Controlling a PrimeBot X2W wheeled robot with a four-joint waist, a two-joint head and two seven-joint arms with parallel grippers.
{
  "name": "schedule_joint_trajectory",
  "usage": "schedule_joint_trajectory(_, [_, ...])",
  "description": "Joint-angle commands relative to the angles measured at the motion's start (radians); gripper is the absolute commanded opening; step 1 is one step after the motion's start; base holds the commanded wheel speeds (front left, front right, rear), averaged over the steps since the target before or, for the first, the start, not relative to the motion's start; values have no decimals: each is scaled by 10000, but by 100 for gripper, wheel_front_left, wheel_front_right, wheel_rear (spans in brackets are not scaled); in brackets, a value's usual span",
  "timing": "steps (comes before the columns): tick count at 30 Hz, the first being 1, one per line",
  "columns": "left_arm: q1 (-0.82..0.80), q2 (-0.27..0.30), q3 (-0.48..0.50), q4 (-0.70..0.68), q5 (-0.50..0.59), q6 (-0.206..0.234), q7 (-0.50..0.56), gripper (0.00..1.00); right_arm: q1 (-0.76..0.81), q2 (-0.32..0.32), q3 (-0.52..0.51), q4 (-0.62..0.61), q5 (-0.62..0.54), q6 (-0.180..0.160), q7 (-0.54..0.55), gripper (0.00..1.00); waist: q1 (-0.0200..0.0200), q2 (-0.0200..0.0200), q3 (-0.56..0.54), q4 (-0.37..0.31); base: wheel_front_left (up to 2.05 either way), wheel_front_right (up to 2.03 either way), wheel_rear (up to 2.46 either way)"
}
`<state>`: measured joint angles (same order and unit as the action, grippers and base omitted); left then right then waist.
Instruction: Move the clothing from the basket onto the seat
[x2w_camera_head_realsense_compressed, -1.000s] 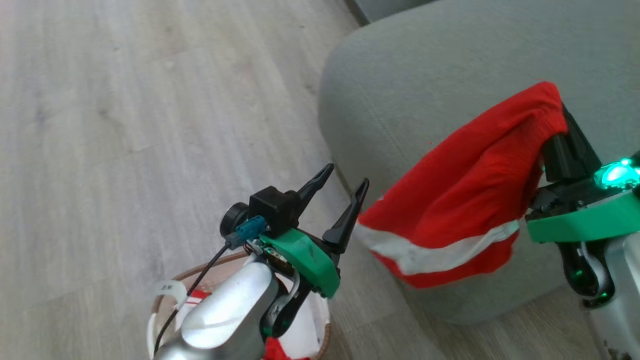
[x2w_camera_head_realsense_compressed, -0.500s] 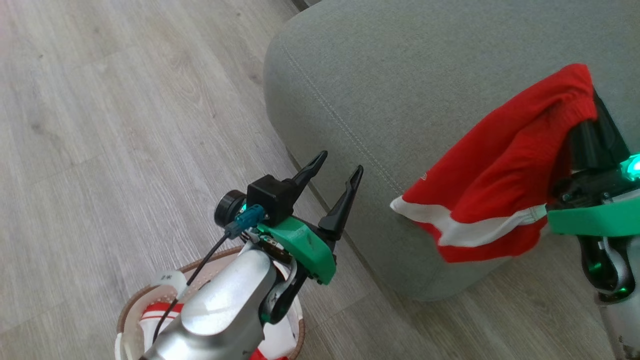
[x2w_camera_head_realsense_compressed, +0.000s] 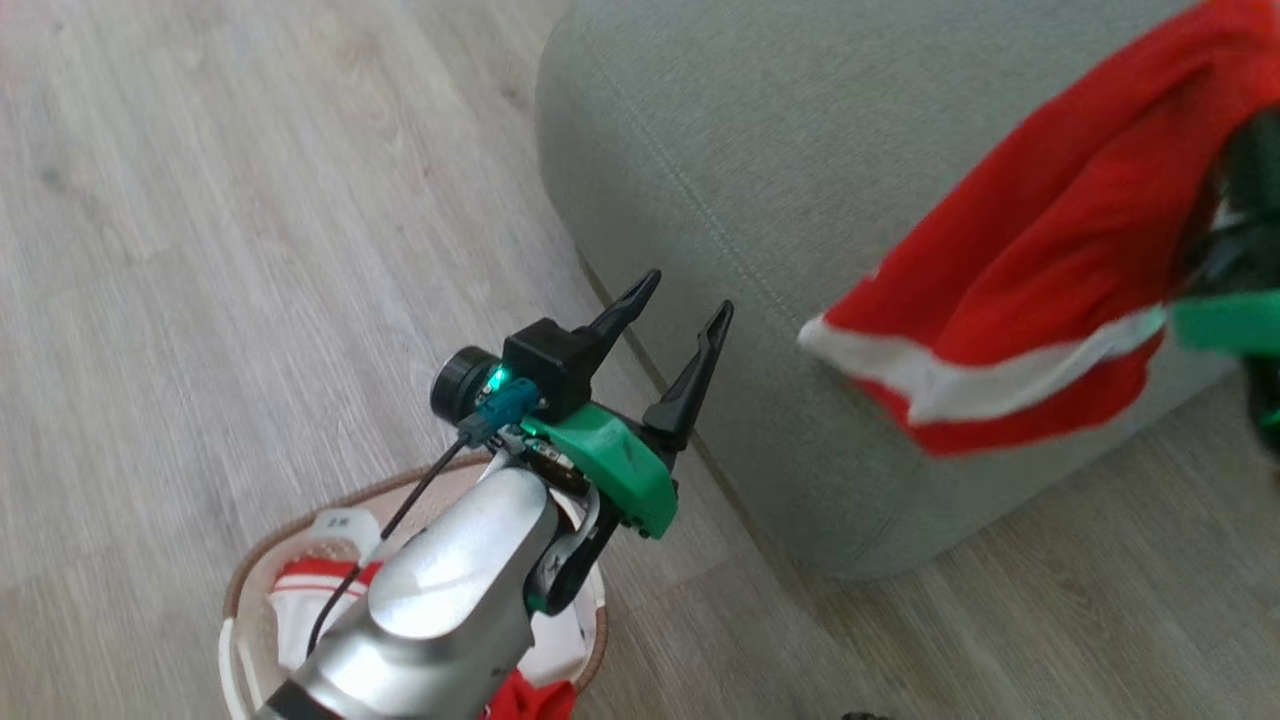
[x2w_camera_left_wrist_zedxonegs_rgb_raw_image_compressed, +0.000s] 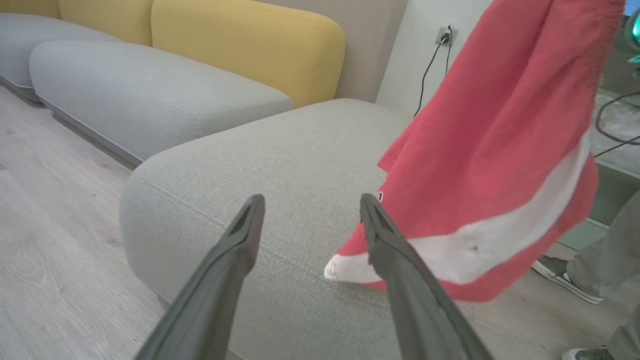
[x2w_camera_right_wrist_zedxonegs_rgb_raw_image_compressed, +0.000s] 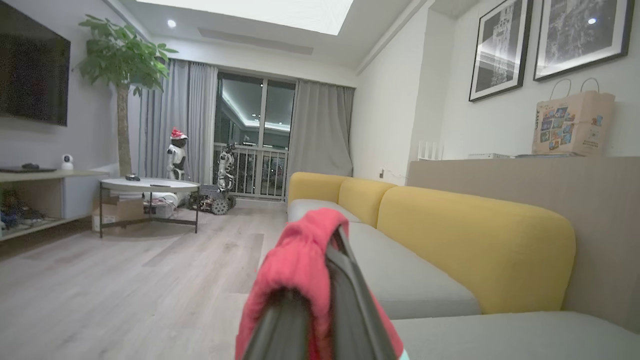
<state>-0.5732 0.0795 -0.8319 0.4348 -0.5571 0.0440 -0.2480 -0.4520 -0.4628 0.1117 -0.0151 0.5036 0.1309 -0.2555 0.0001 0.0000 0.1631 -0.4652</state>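
Soft red, white-banded clothing hangs, perhaps brushing rounded woven seat.

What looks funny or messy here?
The red-and-white garment dangles crumpled from the right fingers, shut on it, in the air at the seat's edge, not laid on it. More clothing sits in the basket. Nothing looks spilled or broken.

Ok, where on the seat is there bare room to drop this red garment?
The seat top is bare from its stitched front seam back to the yellow backrest, left of the clothing hanging from the right gripper. Crowded: the basket, with more garments inside, under the left forearm.
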Motion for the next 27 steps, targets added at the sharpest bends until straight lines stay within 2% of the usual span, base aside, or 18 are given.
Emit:
schedule_joint_trajectory(1, [-550,-24,270,-231,72,23,-64,100,-394,-397,132,-179,25,-2,-63,0,-1,0,263,205,0,0,0])
schedule_joint_trajectory(11, [-1493,-191,-139,-46,340,188,231,100,-2968,-1800,578,1337,762,-2,-63,0,-1,0,1809,730,0,0,0])
schedule_joint_trajectory(20, [-2550,-283,-762,72,505,360,260,100,-4580,-2929,120,3663,1342,-2,-63,0,-1,0,3160,1379,0,0,0])
schedule_joint_trajectory(27, [-3081,-290,-1376,-148,158,733,119,100,-5039,-3312,-111,5367,1215,-2,-63,0,-1,0,3786,1767,0,0,0])
